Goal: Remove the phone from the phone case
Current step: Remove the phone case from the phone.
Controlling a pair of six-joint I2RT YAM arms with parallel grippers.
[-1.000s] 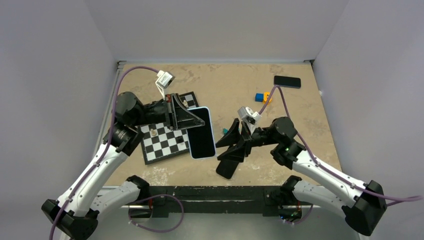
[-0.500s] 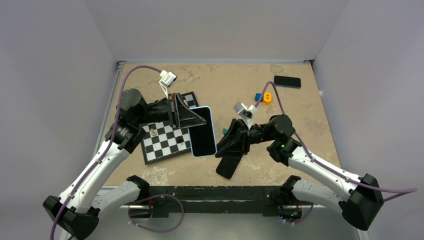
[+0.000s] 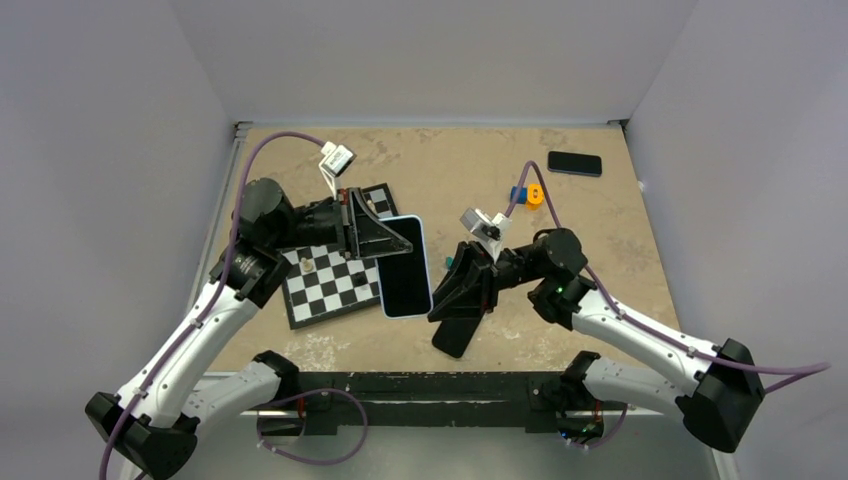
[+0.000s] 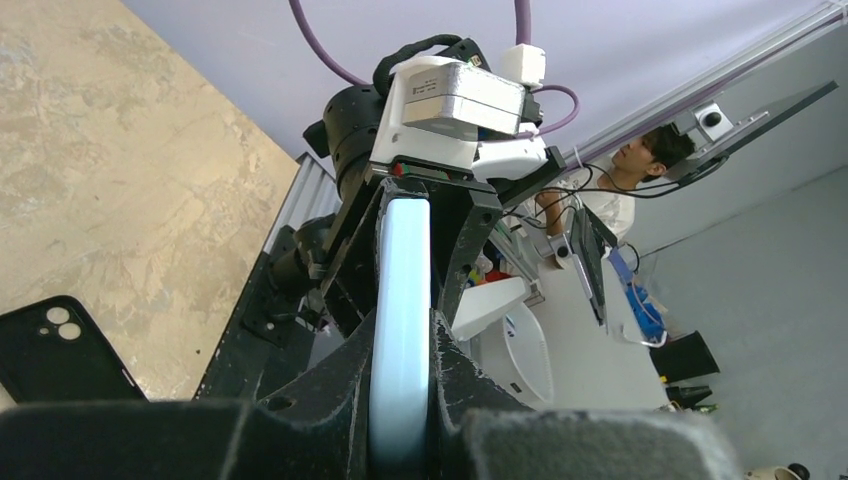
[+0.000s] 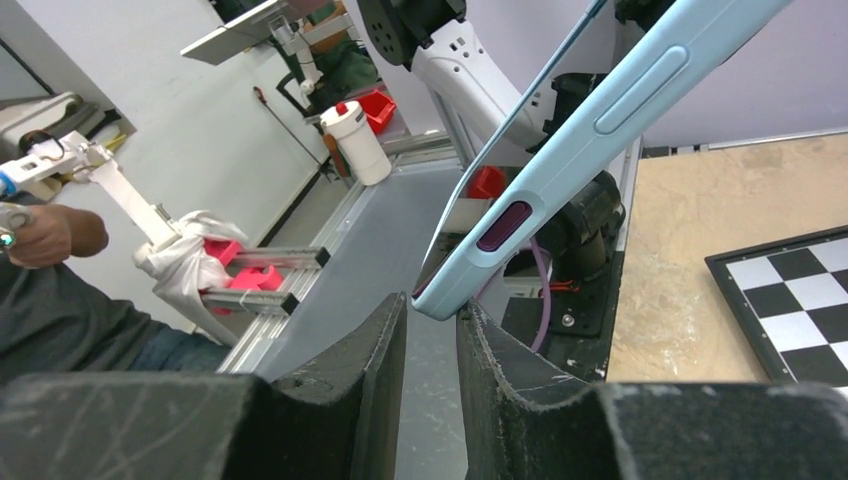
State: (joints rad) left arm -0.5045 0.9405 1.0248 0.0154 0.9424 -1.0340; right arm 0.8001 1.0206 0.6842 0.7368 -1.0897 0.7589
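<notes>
On the tan mottled worktop [image 3: 450,160], nearest the bases, the thin black phone case [image 3: 453,338] lies empty, but the extraction is not done. Just beyond, the left end effector [image 4: 400,395] clamps the phone in its light-blue case [image 3: 405,268] aloft. The right end effector [image 5: 432,312] straddles its corner, narrowly parted and not visibly pinching. A black-and-white chessboard [image 3: 325,285] alongside crowds any set-down. Farther off are blue and orange toy blocks [image 3: 527,194] and a glossy black slab [image 3: 575,163].

No lettering, brand, number or sign is showing clearly enough to read in any view. The phone [image 3: 404,270], the phone case [image 4: 55,345] and the chessboard [image 3: 325,285] are showing no legible marks.
</notes>
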